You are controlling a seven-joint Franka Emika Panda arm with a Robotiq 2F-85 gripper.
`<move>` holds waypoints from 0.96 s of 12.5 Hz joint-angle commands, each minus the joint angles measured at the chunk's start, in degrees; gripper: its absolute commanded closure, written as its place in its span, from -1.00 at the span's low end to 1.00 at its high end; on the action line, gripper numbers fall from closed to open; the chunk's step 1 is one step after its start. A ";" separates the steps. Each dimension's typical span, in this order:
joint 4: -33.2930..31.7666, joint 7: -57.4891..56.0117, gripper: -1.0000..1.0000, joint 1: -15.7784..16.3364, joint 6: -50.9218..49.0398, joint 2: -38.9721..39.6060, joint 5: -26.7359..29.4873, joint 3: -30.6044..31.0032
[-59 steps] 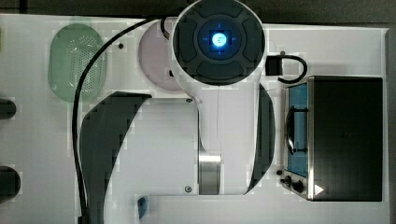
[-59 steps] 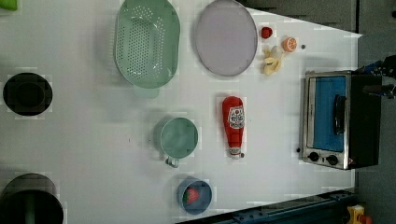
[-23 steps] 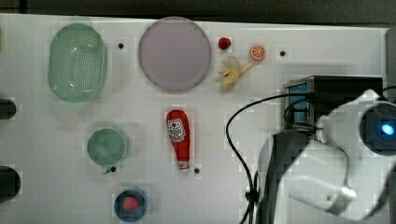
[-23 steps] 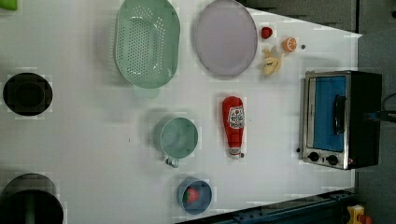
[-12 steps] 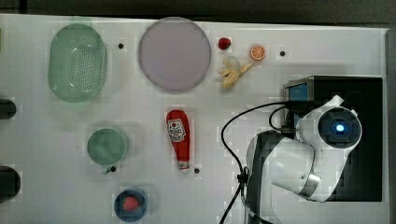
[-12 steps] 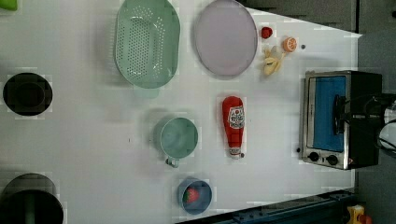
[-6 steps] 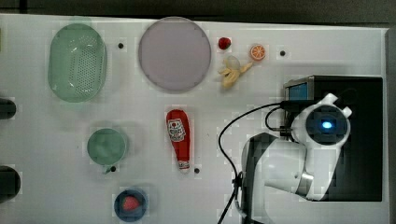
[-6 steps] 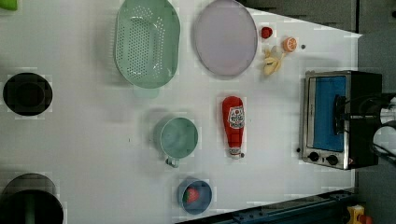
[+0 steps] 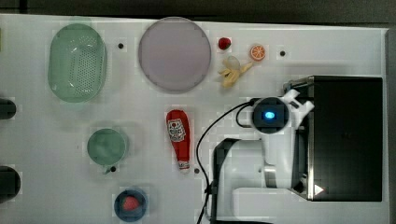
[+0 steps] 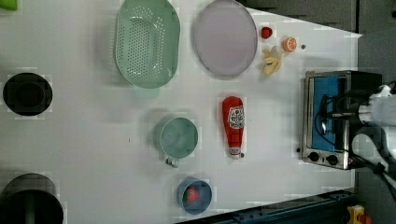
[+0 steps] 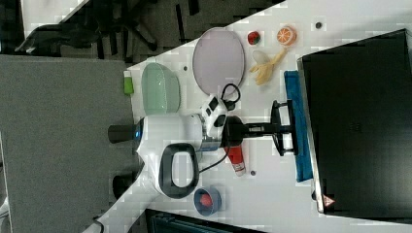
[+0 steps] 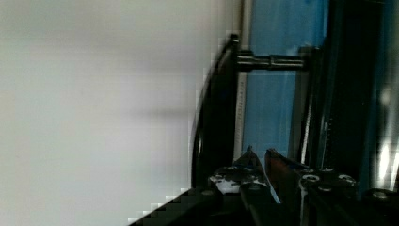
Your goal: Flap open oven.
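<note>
The table is plain white. At the left view's right stands the oven, black-bodied with a silver front frame, a blue-tinted door and two black knobs. The robot arm is white with black joint sections and a glowing blue light on its top. A mint-green colander is dotted with small holes (a regular perforated pattern). Beside it lies a pale lilac plate. The ketchup bottle is red with a white label. The mug is green, and the small bowl is blue, holding something red.
</note>
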 commanded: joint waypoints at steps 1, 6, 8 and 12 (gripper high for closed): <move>-2.46 14.83 0.65 3.99 -0.16 1.76 -8.13 3.71; -1.61 33.10 0.65 6.05 -1.02 9.25 -18.10 7.99; -0.02 37.37 0.65 7.06 -0.95 13.06 -19.45 8.26; 4.13 37.52 0.65 8.07 2.10 20.07 -19.37 8.81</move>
